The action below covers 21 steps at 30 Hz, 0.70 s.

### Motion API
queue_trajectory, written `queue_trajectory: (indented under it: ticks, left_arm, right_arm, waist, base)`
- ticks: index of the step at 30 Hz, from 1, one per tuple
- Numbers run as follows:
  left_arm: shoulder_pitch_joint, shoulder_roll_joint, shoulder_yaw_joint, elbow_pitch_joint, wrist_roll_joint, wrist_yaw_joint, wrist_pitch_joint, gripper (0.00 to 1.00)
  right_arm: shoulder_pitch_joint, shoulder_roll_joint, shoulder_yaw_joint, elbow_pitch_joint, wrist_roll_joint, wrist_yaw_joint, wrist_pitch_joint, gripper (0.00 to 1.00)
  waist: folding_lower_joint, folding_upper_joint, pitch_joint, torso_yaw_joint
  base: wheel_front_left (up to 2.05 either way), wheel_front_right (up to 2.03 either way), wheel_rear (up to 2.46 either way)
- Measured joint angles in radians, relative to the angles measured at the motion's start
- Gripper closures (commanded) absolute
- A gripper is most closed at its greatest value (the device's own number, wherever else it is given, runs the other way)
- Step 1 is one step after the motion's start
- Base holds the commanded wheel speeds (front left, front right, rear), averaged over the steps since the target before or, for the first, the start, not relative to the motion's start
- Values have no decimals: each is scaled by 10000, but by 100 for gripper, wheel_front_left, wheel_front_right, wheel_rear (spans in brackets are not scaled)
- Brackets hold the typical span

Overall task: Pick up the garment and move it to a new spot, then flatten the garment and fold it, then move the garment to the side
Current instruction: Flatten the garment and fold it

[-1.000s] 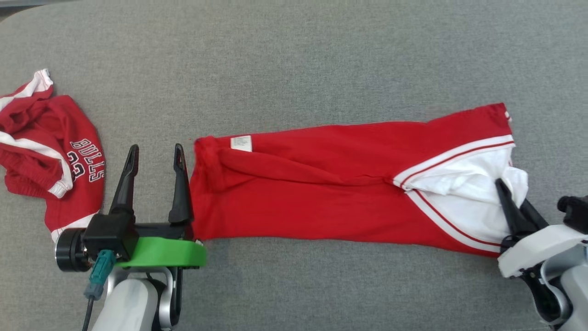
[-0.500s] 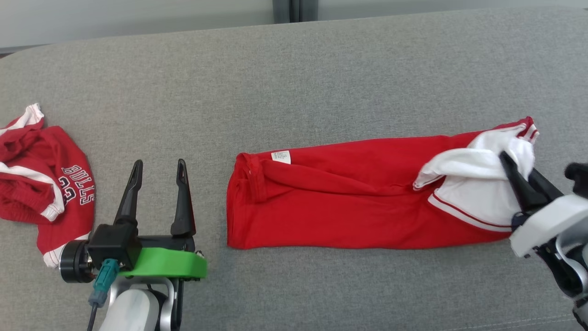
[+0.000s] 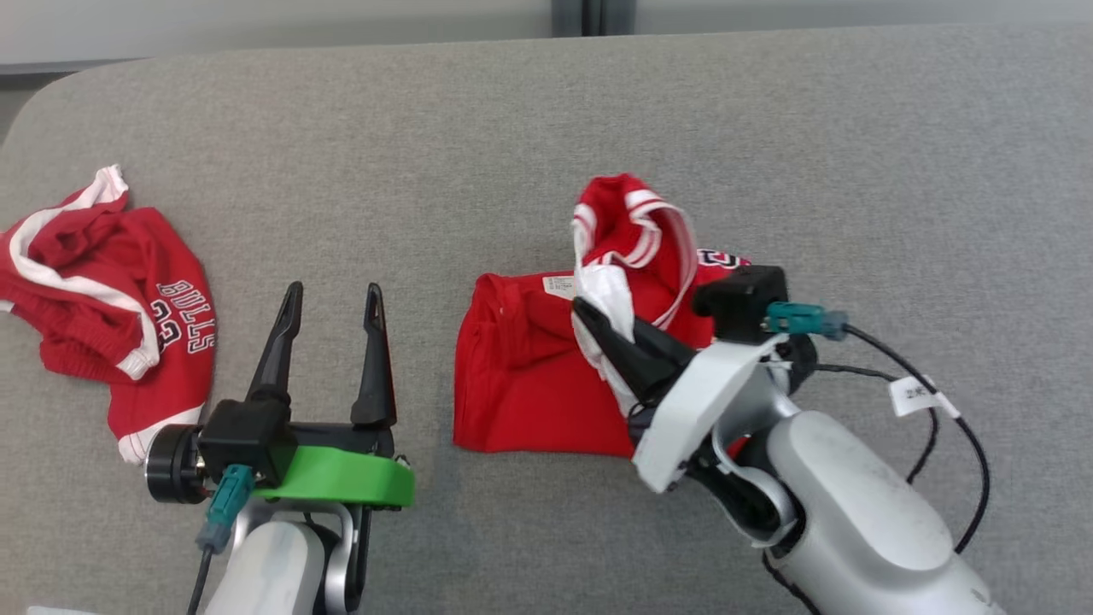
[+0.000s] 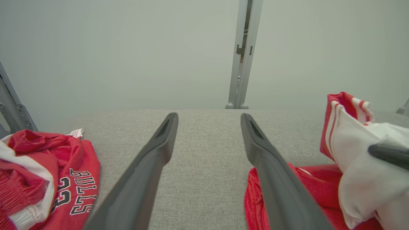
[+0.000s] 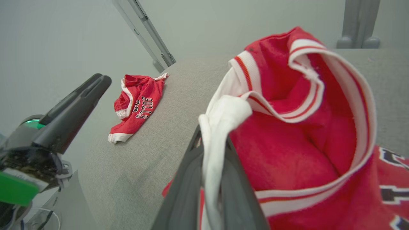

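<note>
1. Pinching a white fold of the red, white-trimmed cloth garment (image 3: 512, 384), the right gripper (image 3: 582, 309) holds it raised; the rest lies on the grey fabric surface (image 3: 427, 128).
2. Left gripper (image 3: 333, 290) gapes empty beside it.

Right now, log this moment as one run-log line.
stage: folding | right gripper: shut on garment end, held above its middle | left gripper: open, empty, beside garment | Bulls-lettered cloth: crumpled, far left
</note>
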Motion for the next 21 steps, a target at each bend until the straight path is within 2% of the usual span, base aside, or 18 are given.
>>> queue_trajectory:
  ticks: [5,7,8,13,17,21]
  left_arm:
    - [-192,-217,-113,136,63,-128,0,0]
    - [-235,-257,-96,174,81,-157,0,0]
    - [-250,-286,-90,201,98,-159,2,0]
    - [-280,-347,8,257,169,-201,0,0]
    - [-275,-341,163,265,240,-201,0,0]
    - [-254,-282,278,282,337,-203,0,0]
  right_arm:
    - [-581,481,909,1354,219,-2,-531,100]
    - [-767,533,1191,1720,278,-2,-784,28]
    - [-814,591,1281,1873,336,-2,-1032,0]
    - [-1233,539,1622,1996,213,-2,-2592,0]
    - [-1393,123,1624,1361,46,0,-3613,0]
    - [-1177,-418,449,451,-313,2,-3860,0]
  waist:
    - [0,0,246,406]
    - [0,0,365,520]
    - [0,0,432,575]
    - [0,0,655,723]
    - [0,0,658,614]
    - [0,0,587,400]
  base:
    - [0,0,0]
    - [0,0,0]
    - [0,0,0]
    - [0,0,0]
    - [0,0,0]
    - [0,0,0]
